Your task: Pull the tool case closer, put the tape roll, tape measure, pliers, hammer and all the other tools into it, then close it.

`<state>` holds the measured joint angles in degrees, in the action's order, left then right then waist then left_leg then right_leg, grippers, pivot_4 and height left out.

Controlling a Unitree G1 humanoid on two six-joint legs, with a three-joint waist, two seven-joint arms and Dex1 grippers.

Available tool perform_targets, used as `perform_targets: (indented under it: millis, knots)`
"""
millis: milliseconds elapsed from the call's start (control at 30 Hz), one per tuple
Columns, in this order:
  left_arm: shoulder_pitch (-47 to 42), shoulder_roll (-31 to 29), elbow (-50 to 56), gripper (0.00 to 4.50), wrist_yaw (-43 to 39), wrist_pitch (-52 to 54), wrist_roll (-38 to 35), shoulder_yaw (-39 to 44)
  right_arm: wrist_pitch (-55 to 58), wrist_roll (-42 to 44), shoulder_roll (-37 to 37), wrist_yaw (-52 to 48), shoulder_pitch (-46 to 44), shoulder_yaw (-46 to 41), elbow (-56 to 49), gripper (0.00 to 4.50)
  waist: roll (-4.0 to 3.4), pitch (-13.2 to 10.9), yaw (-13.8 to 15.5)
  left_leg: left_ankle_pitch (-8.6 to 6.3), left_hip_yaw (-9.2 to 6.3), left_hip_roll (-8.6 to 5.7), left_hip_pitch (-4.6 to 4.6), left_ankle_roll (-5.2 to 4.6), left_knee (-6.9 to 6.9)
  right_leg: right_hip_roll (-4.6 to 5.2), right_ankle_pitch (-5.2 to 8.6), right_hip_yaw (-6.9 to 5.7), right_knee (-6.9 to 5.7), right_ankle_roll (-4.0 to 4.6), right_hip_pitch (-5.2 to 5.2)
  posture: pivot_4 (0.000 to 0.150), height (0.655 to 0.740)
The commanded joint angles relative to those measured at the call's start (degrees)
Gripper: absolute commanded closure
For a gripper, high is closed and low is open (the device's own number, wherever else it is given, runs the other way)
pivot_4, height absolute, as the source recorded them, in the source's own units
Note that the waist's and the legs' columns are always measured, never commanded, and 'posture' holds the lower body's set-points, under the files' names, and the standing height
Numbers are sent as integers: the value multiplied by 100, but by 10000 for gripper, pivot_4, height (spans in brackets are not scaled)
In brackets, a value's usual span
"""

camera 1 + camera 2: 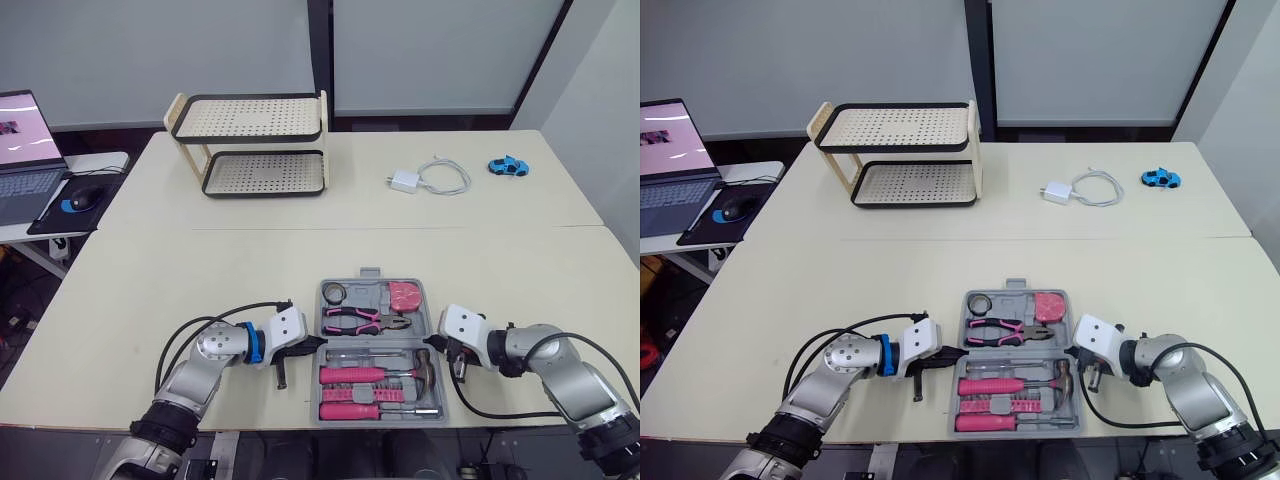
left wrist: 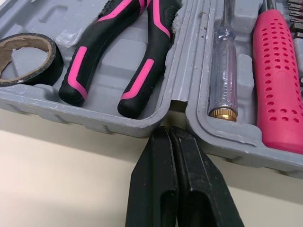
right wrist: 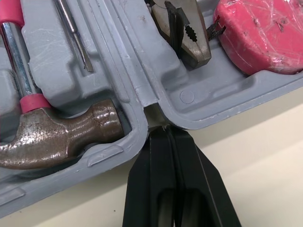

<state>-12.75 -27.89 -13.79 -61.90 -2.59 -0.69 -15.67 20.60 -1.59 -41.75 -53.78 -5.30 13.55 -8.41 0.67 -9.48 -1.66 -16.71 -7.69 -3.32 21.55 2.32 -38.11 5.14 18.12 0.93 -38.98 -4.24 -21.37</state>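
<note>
The case (image 1: 372, 274) lies open and flat on the table (image 1: 250, 270), near the front edge and between the 2 grippers. Its far half holds the tape roll (image 1: 334, 292) at the left, the pliers (image 1: 365, 321) across the middle and the pink tape measure (image 1: 404, 295) at the right. The near half holds the hammer (image 1: 424, 366), head toward the right wall, with a clear screwdriver (image 2: 225, 71) above it and a pink screwdriver (image 1: 350, 410) and a row of bits below it.

The left gripper (image 2: 169, 135) has its 2 fingers pressed together with nothing between them. Its tip sits against the case's left side, right at the hinge gap where the 2 halves meet, just beside the pliers' handle ends.

The right gripper (image 3: 164, 132) mirrors it on the case's right side. Its fingers are pressed together too, and the tip is at the hinge notch, between the hammer head and the pliers' nose.

Well apart from the case, at the table's far side, stand a 2-tier rack (image 1: 255, 140), a white charger (image 1: 405, 181) with its cable, and a blue toy car (image 1: 508, 166). A laptop (image 1: 25, 150) and a mouse (image 1: 80, 198) sit on a side desk to the left.
</note>
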Motion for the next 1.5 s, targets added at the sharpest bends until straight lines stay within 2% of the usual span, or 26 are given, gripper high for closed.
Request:
perform_targets:
  millis: [33, 233, 533, 600, 700, 767, 933, 1200, 1500]
  knots:
    - [25, 76, 269, 44438, -48, -63, -28, -184, -33, 105, 69, -171, 53, 211, -269, 45000, 0, 0, 0, 0, 0, 0, 0, 0, 0, 0, 0, 0, 0, 0, 0, 1500, 7400]
    - [29, -38, 213, 44438, -57, -64, -81, -59, 260, 137, -59, -147, 84, 45, -330, 45000, -1, 1, 0, 0, 0, 1, -1, 0, 0, 0, 0, 0, 0, 0, 0, 1500, 7400]
    - [-48, -645, 312, 44438, -239, -153, -535, 542, 859, 493, -640, 25, 720, -948, -1072, 45000, 0, 1, 5, -2, -3, 1, 4, -4, 0, 2, 0, -1, 0, 0, -3, 1500, 7400]
    - [-4, -713, 640, 44438, -436, -72, -833, 627, 859, 536, -703, 99, 897, -1169, -1243, 45000, -1, 1, 5, -7, -2, 2, 2, -12, 0, 2, 0, 0, 0, 0, -1, 1500, 7400]
    - [310, -934, 1946, 44438, -1005, 454, -1491, 480, 896, 622, -744, 250, 1343, -1615, -1687, 45000, -1, 1, 5, -10, -2, 3, 7, -17, 0, 3, 0, 0, 3, 0, -2, 1500, 7400]
    - [486, -1020, 2514, 44438, -1148, 715, -1632, 288, 960, 768, -667, 311, 1511, -1801, -1881, 45000, -1, 1, 5, -8, 0, 2, 11, -14, 2, 4, 0, 2, 7, 0, -3, 1500, 7400]
    - [595, -895, 2891, 44438, -980, 968, -1309, -333, 1340, 965, -593, 462, 1583, -1874, -2150, 45000, -1, 1, 7, -12, 3, 3, 4, -21, 2, 2, 0, 4, 3, 0, 2, 1500, 7400]
    - [405, -580, 1991, 44438, -763, 145, -439, -996, 1551, 1062, -602, 580, 1552, -1713, -2299, 45000, 0, 0, 13, -13, 4, 1, -9, -23, 3, -2, 0, 3, 4, 0, 16, 1500, 7400]
    - [106, -134, 1189, 44438, -573, -324, 66, -1364, 1521, 969, -675, 609, 1638, -1690, -2252, 45000, 0, 0, 19, -13, 4, 1, -8, -23, 3, 0, 0, 3, 4, 0, 16, 1500, 7400]
